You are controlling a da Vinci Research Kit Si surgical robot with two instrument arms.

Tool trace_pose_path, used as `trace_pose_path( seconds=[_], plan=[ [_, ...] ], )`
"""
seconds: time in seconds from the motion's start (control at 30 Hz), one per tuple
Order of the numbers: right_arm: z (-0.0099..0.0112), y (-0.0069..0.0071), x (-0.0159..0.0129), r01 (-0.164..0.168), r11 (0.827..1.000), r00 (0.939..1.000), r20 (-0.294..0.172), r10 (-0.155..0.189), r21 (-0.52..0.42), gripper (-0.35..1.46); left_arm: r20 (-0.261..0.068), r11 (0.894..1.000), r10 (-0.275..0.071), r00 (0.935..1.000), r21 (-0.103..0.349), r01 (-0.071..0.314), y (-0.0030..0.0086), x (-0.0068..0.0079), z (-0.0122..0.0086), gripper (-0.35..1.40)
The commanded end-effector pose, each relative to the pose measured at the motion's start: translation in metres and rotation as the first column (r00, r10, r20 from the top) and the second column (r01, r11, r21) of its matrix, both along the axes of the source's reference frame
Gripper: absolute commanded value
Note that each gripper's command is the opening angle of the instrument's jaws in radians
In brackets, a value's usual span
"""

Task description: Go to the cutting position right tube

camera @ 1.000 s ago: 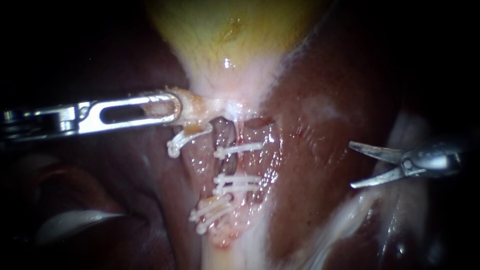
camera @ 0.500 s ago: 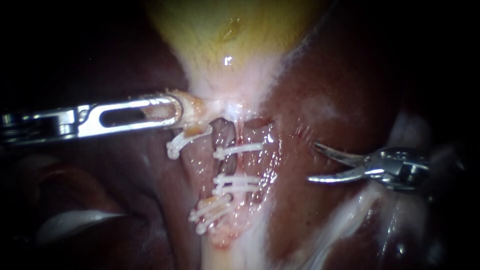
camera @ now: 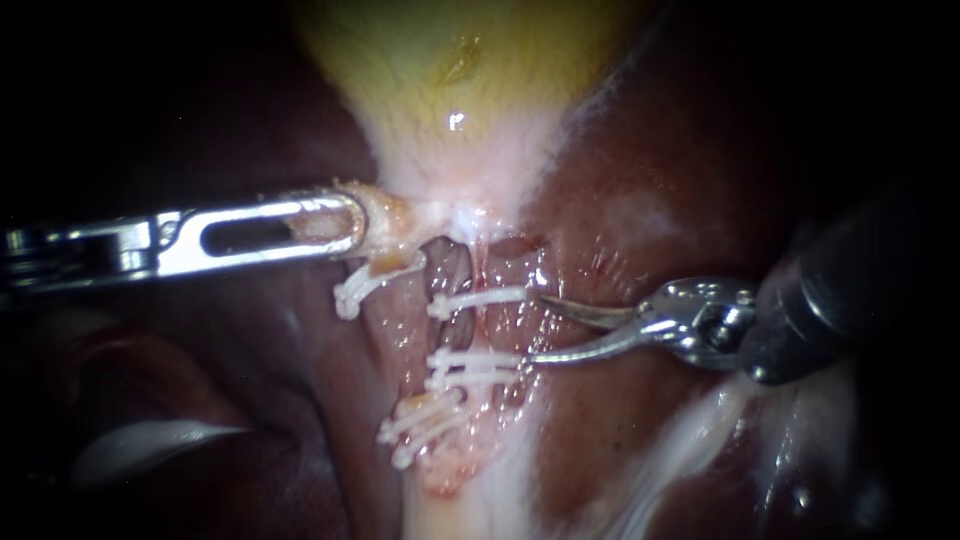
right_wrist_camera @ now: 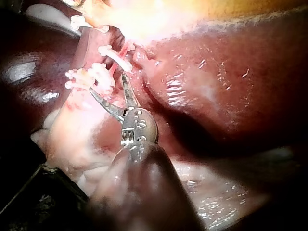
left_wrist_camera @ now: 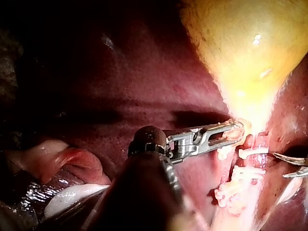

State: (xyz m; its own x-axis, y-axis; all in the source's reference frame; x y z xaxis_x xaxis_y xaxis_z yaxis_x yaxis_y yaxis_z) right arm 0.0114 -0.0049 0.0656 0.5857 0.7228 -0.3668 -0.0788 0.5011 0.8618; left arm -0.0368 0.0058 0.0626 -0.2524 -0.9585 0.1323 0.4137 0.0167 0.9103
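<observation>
Jaws of the left instrument (camera: 350, 220) are closed on the narrow lower end of the gallbladder (camera: 450, 90), with tan tissue held at their tip. Its shaft enters level from the left, over the dark liver (camera: 650, 190). The right instrument (camera: 535, 328) ends in two thin curved blades that stand apart and grip nothing.

The right tube (camera: 495, 330) descends from the gallbladder's neck at mid-field. It carries three white clips: one upper clip (camera: 480, 298) and, further down, a lower pair (camera: 470, 358) set close together. One blade tip lies at the right end of the upper clip, the other at the right end of the lower pair. The spread blades thus bracket, from the right, the bare stretch of tube between the clips. Whether the tips touch the tube cannot be told.

Left of this tube, a stub clip (camera: 365, 283) hangs just below the left jaws. Two further clips (camera: 420, 425) sit lower on pale tissue.
</observation>
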Motion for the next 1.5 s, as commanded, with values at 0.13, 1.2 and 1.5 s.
trace_pose_path(
  seconds=[0.13,1.2,1.5],
  plan=[
    [0.0004,0.0,0.0006,-0.004,1.0,1.0,0.004,0.004,0.001,1.43,0.0,1.0,0.0,1.0,0.0,0.0,0.0,-0.0001,-0.0001,-0.35],
    [0.0074,-0.0003,0.0033,0.008,1.0,1.0,-0.005,-0.008,0.024,1.41,0.003,1.0,0.003,1.0,0.0,-0.003,-0.0002,-0.0004,-0.0001,-0.35],
    [0.0071,-0.0005,0.0046,0.01,0.998,0.984,-0.178,0.0,0.055,1.41,0.003,1.0,0.004,1.0,0.0,-0.004,-0.0002,-0.0004,-0.0001,-0.35]
  ],
)
